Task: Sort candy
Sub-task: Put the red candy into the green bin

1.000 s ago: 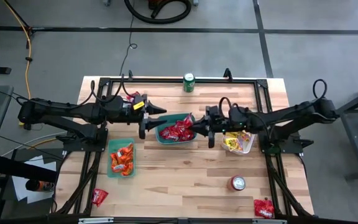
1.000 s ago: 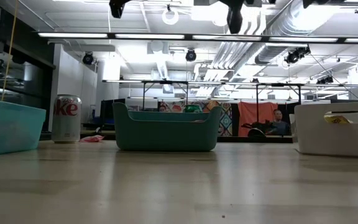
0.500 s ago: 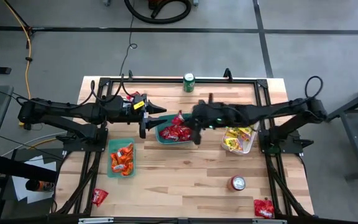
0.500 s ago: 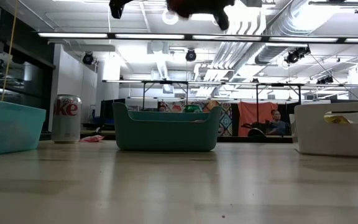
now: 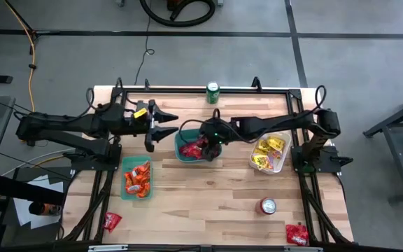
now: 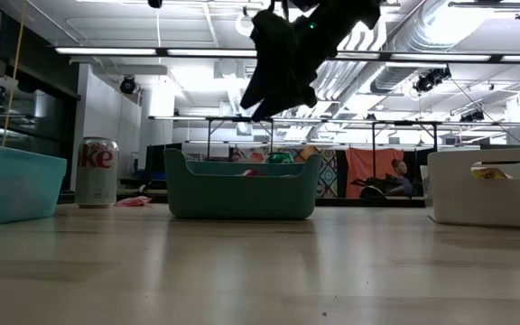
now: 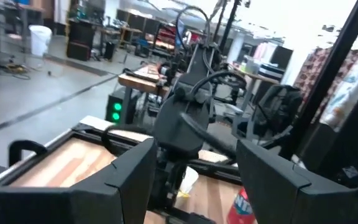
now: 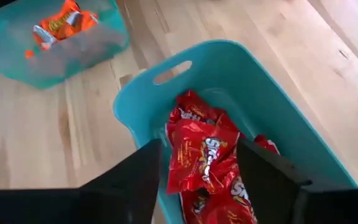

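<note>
High view shows the right gripper [image 5: 210, 142] reaching in over the middle teal bin [image 5: 181, 134], which already holds a heap of red candy packets [image 5: 193, 147]. From the right wrist view its two fingers stand apart, with a red packet [image 8: 202, 157] lying between and below them on top of the heap; nothing is pinched. I judge this to be the release step: a red packet has been let go into the red bin.

The left gripper [image 5: 151, 129] is just left of that bin, fingers wide and empty, drawing back and up.

Other candy is spread about. Orange packets [image 5: 137, 178] fill the near-left teal bin [image 5: 124, 165], and yellow packets [image 5: 266, 154] sit in the white bin [image 5: 283, 165] on the right. Loose red packets remain on the table: one at the near-left corner [image 5: 111, 221], one at the near-right corner [image 5: 297, 234], and a bit of red far-left by the left arm, mostly hidden. A green can [image 5: 213, 92] stands at the far edge, a red-and-silver can [image 5: 267, 206] near-right.

Next, the right arm should lift clear of the bin without dragging packets out, then travel to the near-right packet. That packet lies flat, so the fingers must come down straddling it.
</note>
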### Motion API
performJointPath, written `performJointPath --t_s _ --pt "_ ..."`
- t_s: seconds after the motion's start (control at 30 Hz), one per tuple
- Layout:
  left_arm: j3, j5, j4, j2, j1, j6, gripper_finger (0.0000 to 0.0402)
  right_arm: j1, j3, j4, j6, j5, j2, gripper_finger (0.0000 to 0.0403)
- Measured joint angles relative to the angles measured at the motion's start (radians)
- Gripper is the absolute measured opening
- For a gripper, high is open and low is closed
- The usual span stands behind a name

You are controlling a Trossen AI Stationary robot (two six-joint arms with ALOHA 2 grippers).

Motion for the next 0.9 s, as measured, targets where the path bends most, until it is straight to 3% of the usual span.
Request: performJointPath --t_s 0.2,0.57,0.7,0.8,0.9 --pt "0.0 -0.071 -0.02 -0.019 0.0 0.033 0.0208 -0.019 0.027 -0.011 -0.007 -0.028 -0.055 0.0223" --pt "0.0 -0.096 -0.05 0.031 0.016 0.044 0.0208 0.008 0.038 0.04 -0.064 0.009 -0.342 0.0225" --pt "0.0 -0.118 -0.053 0.06 0.023 -0.041 0.0208 0.041 0.038 0.038 -0.063 0.046 -0.369 0.0225" --pt "0.065 -0.202 -0.171 0.09 0.087 -0.145 0.0208 0.052 0.038 0.037 -0.071 0.067 -0.369 0.0225" --pt "0.215 -0.197 -0.422 0.142 0.229 -0.152 0.0205 0.045 0.038 0.037 -0.071 0.071 -0.368 0.0225"
